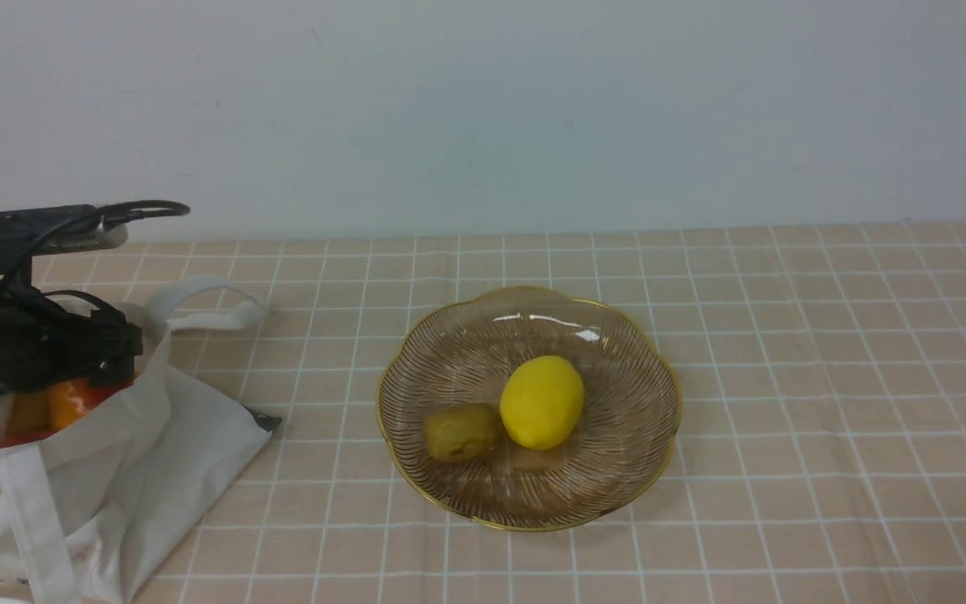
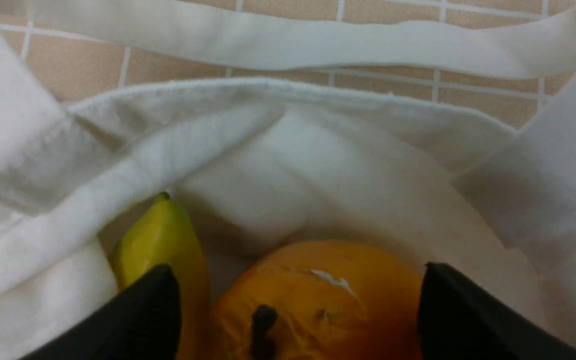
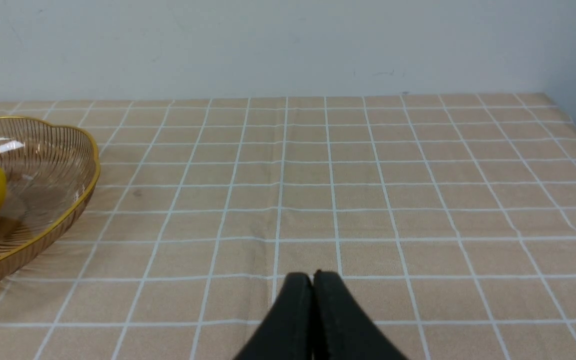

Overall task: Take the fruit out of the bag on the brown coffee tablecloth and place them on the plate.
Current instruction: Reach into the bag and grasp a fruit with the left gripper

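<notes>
Two fruits, a lemon and a dull green-brown one, lie touching in the plate at the centre of the front view, so the task looks partly done. At that view's left edge the bag on the cloth holds at least a round orange-red fruit and a yellow pointed fruit. The left pincer is spread wide astride the round orange-red fruit, not visibly clamped on it, while the right pincer is pressed closed and empty above bare cloth.
</notes>
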`<action>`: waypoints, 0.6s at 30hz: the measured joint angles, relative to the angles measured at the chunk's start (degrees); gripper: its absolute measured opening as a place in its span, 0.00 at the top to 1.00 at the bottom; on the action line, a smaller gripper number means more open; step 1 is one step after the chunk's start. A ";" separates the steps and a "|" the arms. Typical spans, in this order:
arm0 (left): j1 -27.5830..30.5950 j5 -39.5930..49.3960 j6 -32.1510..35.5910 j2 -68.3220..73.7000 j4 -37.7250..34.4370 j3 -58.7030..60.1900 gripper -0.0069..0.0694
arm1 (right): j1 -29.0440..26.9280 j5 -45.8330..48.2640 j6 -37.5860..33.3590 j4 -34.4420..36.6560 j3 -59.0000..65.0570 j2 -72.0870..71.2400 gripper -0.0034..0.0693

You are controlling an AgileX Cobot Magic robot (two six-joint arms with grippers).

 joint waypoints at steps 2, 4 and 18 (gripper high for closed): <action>0.00 0.05 0.00 0.22 0.00 -0.05 0.17 | 0.00 0.00 0.00 0.00 0.00 0.00 0.97; 0.00 0.41 0.00 0.34 0.00 -0.05 0.28 | 0.00 0.00 0.00 0.00 0.00 0.00 0.97; 0.00 9.45 0.00 -9.80 0.39 -2.99 0.40 | 0.00 0.00 0.23 0.00 0.00 0.00 0.97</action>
